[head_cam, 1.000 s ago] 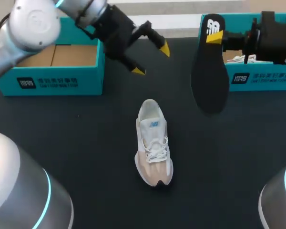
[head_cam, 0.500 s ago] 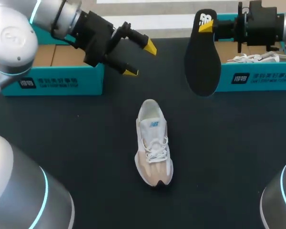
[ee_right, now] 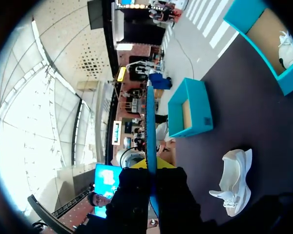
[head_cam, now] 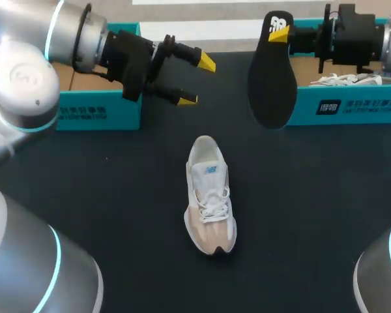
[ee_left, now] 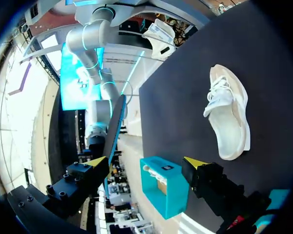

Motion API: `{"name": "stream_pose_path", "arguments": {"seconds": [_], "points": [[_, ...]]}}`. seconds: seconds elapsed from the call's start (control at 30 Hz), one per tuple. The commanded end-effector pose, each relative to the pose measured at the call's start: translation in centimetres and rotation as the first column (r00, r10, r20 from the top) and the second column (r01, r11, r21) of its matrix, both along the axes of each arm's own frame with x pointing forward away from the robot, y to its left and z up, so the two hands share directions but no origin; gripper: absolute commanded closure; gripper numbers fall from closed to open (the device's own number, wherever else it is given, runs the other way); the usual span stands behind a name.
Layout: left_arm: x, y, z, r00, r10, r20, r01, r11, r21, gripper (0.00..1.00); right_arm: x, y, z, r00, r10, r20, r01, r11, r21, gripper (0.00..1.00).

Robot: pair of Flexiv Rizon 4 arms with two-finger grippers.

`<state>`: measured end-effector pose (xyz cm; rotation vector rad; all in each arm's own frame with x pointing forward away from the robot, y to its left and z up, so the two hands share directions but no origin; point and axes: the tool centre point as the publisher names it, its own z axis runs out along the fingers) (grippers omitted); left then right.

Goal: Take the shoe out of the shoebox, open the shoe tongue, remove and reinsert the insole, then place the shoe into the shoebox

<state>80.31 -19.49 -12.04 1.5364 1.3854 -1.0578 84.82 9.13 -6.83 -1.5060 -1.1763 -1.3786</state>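
My right gripper [head_cam: 281, 36] clamps the insole [head_cam: 272, 85] by one end only, so it may slip or swing. My left gripper [head_cam: 197, 81] is released and empty.

Overhead head view and both wrist views share the shoe [head_cam: 210, 195].

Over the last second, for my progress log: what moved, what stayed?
The right gripper, shut on the insole, carried it farther back and slightly toward my left. The left gripper, open, drew back a little toward its own side. The shoe, the left shoebox and the right shoebox stayed put.
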Motion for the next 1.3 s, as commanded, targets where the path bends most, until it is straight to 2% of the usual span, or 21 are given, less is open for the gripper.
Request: {"name": "stream_pose_path", "arguments": {"seconds": [0.03, 0.47, 0.63, 0.93, 1.13, 1.17, 1.23, 1.3], "points": [[-1.1, 0.3, -0.8, 0.999, 0.035, 0.035, -0.025, 0.969, -0.246, 0.0, 1.7, 1.5, -0.9, 1.0, 0.017, -0.025, -0.016, 1.0, 0.022, 1.0], [-1.0, 0.2, -1.0, 0.99, 0.131, 0.046, -0.11, 0.945, -0.307, 0.0, 1.8, 5.6, -3.7, 0.974, 0.011, -0.225, 0.015, 0.993, 0.113, 1.0], [-0.3, -0.6, -0.9, 0.979, 0.201, 0.013, -0.185, 0.92, -0.345, 0.0, 2.0, 6.5, -4.1, 0.975, -0.01, -0.224, 0.035, 0.993, 0.11, 1.0], [0.3, -2.1, 0.1, 0.984, 0.178, 0.021, -0.158, 0.915, -0.372, 0.0, 2.4, 7.7, -4.7, 0.972, 0.032, -0.234, -0.008, 0.994, 0.105, 1.0], [0.5, -2.6, -0.1, 0.987, 0.161, 0.025, -0.141, 0.919, -0.367, 0.24, 2.5, 8.1, -4.9, 0.971, 0.049, -0.234, -0.026, 0.994, 0.104, 1.0], [0.5, -2.7, -0.2, 0.987, 0.157, 0.021, -0.138, 0.921, -0.365, 0.29, 2.6, 8.1, -5.0, 0.971, 0.05, -0.234, -0.027, 0.994, 0.104, 1.0], [0.4, -2.8, -0.3, 0.988, 0.15, 0.02, -0.133, 0.923, -0.362, 0.49, 2.6, 8.2, -5.0, 0.971, 0.051, -0.233, -0.027, 0.994, 0.105, 1.0], [0.4, -2.9, -0.4, 0.989, 0.146, 0.019, -0.129, 0.924, -0.36, 0.57, 2.6, 8.3, -5.2, 0.971, 0.053, -0.233, -0.029, 0.994, 0.106, 1.0]]}}
